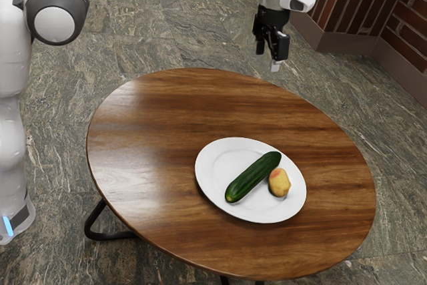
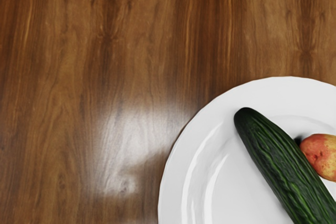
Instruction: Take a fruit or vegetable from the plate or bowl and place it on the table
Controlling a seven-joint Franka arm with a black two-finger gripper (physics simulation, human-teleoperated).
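Gripper point(image 1: 269, 55) is hanging in the upper right of the exterior frame, its 2 black fingers pointing down and standing spread, a gap showing between them. White arm point(image 1: 60, 11) is reaching across from the upper left.

Below, 1 round wooden table point(image 1: 160, 125) is filling much of the frame; pale sheen is glinting on its left part. White plate point(image 1: 213, 171) is resting on the wood, right of and below the frame's centre, and is carrying 2 items:

1. Cucumber point(image 1: 252, 177), dark green, is lying aslant over the plate's middle, its yellowish end pointing lower left and its other end upper right.
2. Small yellow-and-red produce item point(image 1: 279, 183), rounded, is sitting just beside the cucumber, toward the plate's right side. Type: not telling for certain.

Both items are lying within the plate's rim. Wrist view is showing the same pair side by side on the plate. Brick wall point(image 1: 407, 21) is standing in the upper right corner.
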